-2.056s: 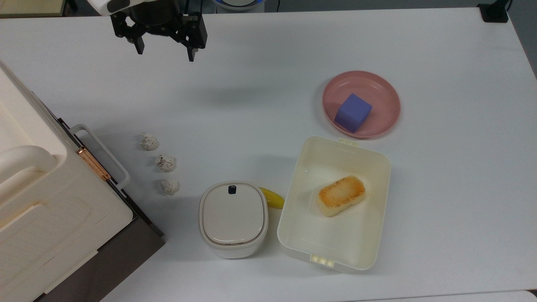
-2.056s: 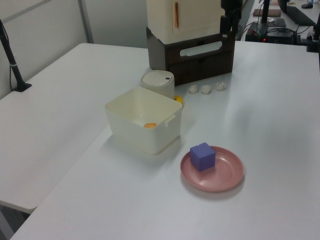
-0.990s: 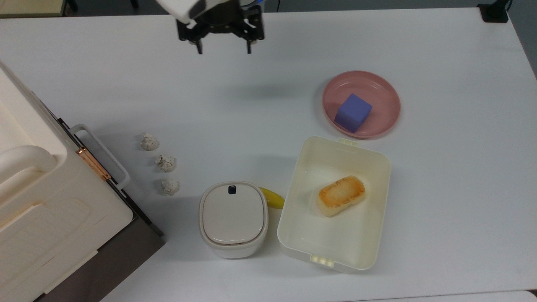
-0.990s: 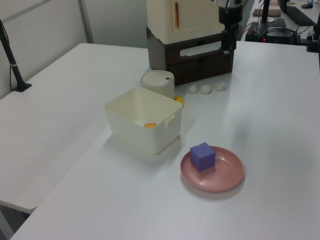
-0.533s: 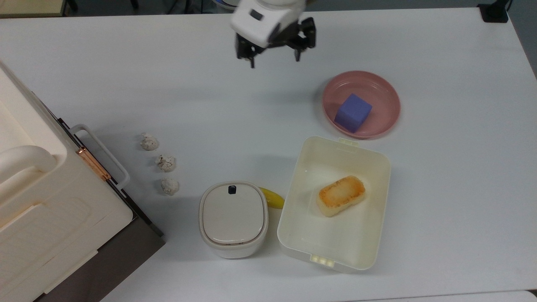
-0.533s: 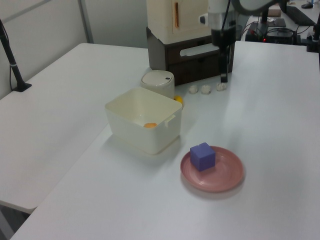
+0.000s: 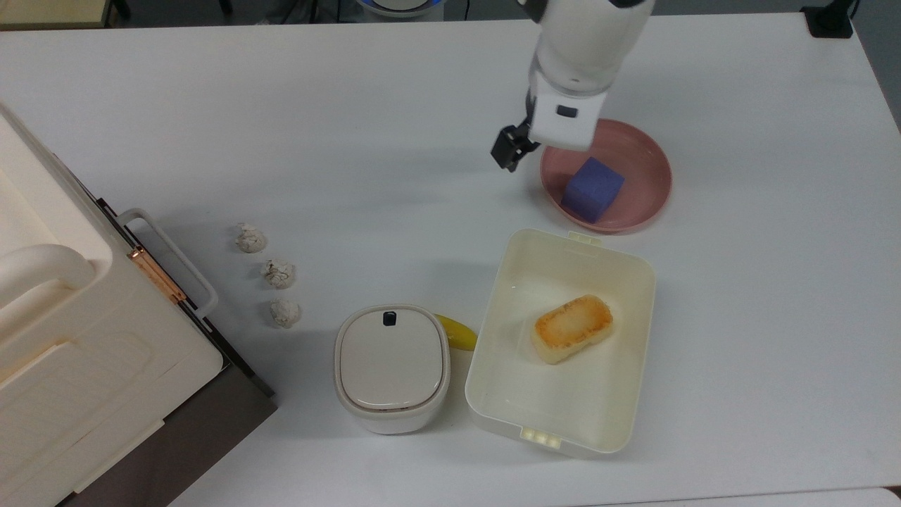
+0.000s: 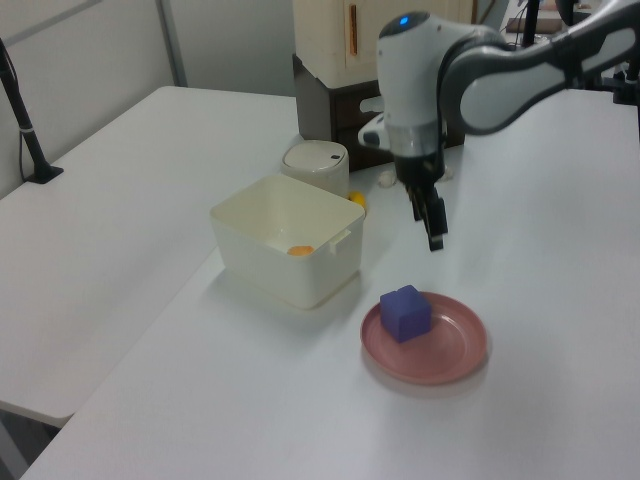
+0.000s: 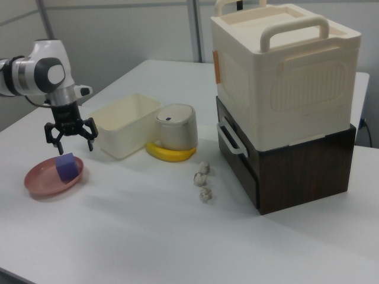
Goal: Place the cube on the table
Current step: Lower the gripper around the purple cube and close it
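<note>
On the pink plate (image 7: 644,155) sits one cube (image 7: 593,189), the gripper (image 9: 70,137) spread empty above it.

a lab: robot arm (image 8: 520,75) over white table (image 7: 211,105), partition walls behind.

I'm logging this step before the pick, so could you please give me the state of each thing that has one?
cube: resting on the pink plate, not gripped.
gripper: open, above the cube, holding nothing.
cream tray: open-topped, holds a toasted bread block.
lidded canister: lid on.
</note>
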### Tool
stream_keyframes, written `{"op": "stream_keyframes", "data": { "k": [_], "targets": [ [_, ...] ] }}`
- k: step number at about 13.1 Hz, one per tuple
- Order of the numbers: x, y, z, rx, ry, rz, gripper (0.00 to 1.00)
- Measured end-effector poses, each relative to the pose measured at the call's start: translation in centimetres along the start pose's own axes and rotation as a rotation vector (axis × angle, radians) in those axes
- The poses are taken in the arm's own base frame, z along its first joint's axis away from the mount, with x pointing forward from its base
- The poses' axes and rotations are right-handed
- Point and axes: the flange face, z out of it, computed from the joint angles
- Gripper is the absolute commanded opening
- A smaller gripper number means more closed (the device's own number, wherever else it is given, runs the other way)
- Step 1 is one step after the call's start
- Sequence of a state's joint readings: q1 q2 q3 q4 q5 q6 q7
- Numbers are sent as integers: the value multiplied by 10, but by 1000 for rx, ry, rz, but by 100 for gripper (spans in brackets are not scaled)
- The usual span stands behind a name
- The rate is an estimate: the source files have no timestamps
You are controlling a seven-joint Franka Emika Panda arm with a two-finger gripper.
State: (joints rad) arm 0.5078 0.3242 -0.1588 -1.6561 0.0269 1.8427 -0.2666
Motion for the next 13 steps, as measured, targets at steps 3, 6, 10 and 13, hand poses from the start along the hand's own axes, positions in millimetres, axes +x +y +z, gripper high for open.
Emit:
{"op": "stream_keyframes", "data": {
  "k": [3,6,10,13],
  "targets": [
    [12,-22,16,-18,-13,-138,100],
    [29,-47,39,-47,-5,-205,100],
    [54,-81,76,-83,21,-211,78],
    [60,-84,76,-119,63,-149,28]
  ]
}}
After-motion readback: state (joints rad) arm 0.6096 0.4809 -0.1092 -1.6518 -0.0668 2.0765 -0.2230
